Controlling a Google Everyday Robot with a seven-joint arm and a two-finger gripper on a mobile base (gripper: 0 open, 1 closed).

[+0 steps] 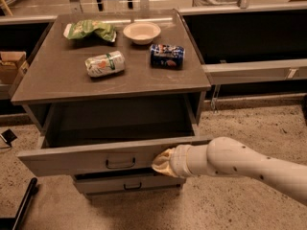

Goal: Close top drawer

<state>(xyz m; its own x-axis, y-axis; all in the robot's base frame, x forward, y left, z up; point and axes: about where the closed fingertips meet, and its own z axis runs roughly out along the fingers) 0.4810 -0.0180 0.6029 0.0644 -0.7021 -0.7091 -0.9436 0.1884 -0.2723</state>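
The top drawer (86, 158) is a wide grey drawer pulled far out of the cabinet, with a small dark wire handle (120, 163) at the centre of its front. Its inside looks empty. My gripper (162, 163) is at the end of the white arm coming in from the right. It sits against the right part of the drawer front, to the right of the handle. Its fingers are in view.
On the grey cabinet top (57, 85) lie a green bag (90, 30), a white bowl (141, 32), a white-green can (105, 63) and a blue can (167, 55). A lower drawer (127, 183) sits under the open one. A cardboard box (10, 66) is at left.
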